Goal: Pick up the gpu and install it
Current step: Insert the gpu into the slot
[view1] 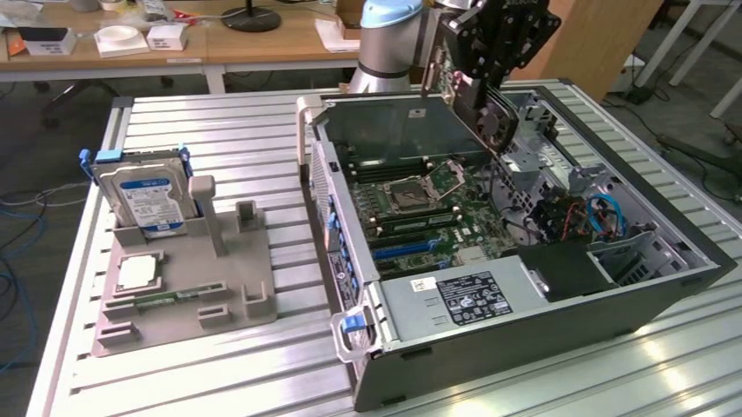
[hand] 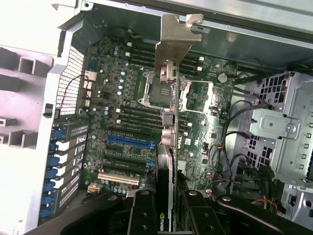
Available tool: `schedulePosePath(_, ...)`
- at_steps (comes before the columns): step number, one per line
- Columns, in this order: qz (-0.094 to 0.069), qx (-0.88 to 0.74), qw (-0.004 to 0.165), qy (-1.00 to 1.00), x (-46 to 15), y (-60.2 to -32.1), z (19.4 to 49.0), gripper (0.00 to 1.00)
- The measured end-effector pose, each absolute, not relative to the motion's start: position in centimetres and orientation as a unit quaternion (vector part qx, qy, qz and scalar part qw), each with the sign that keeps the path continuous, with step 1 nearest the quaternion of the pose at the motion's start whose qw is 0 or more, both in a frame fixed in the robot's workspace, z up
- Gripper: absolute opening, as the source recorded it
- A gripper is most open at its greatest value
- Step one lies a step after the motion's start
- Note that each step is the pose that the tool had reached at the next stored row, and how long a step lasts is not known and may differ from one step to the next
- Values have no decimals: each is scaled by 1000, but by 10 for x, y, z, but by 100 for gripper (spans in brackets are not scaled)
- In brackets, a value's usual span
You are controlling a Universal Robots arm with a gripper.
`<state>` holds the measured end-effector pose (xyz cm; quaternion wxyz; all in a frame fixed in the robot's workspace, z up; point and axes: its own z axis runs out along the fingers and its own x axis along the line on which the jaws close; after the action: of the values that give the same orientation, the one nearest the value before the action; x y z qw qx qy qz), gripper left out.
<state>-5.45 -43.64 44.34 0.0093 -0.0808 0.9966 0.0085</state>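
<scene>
Tool (view1: 485,80) is clamped partway closed on the graphics card (view1: 493,117). The wrist view shows the card edge-on, pinched between the two black fingers (hand: 143,215), with its silver bracket (hand: 173,41) at one end. So it's a firm hold, not an empty tool.

The card hangs upright in the air over the open computer case (view1: 557,321), above the far part of the motherboard (view1: 429,217), toward the counter's (view1: 232,130) far edge. It looks clear of both the motherboard and the case walls, with no contact I can make out.

Progress: the pickup looks done, with the card lifted and brought over the case. The install is not done, since the card sits in no slot. The blue slot (hand: 129,142) and the slots beside it are bare.

Hard drive (view1: 145,195) and small square chip (view1: 137,271) sit in the gray holder (view1: 232,287) near the counter's edge on the exterior view's left. Both are well apart from the tool.
</scene>
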Motion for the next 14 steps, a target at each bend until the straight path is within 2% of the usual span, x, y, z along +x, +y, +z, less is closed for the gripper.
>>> schedulePosePath(14,9,-119,9,993,-55,-437,443,26)
